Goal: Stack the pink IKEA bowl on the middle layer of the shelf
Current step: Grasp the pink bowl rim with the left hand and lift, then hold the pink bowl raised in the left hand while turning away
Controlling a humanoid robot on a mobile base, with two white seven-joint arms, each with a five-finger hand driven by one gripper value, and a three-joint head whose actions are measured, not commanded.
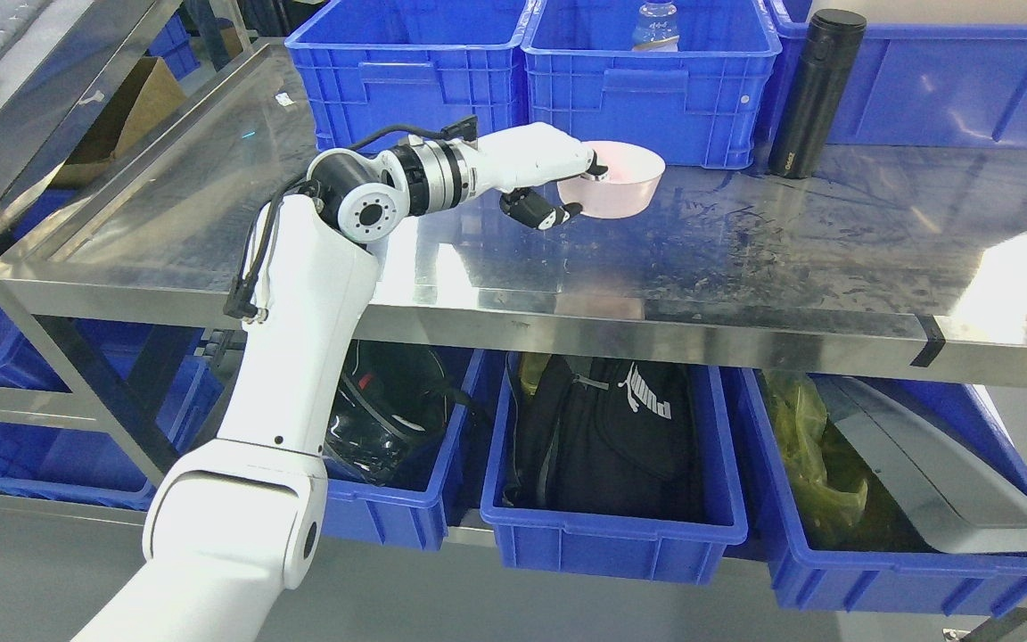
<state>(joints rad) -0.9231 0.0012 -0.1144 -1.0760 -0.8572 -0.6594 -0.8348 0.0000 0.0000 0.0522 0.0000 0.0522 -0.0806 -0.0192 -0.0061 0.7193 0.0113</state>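
Head view: left hand [558, 183] reaches over the steel shelf [745, 259], clamped on the near rim of the pink bowl [625, 183] — fingers over the lip, thumb under the wall. Bowl upright, at or just above the shelf surface, in front of the blue crates [656, 98], black flask [812, 89] well to its right. Right arm not seen. Step looks like placing/holding the bowl; no second bowl visible to stack on — next move likely set it flat, then let go
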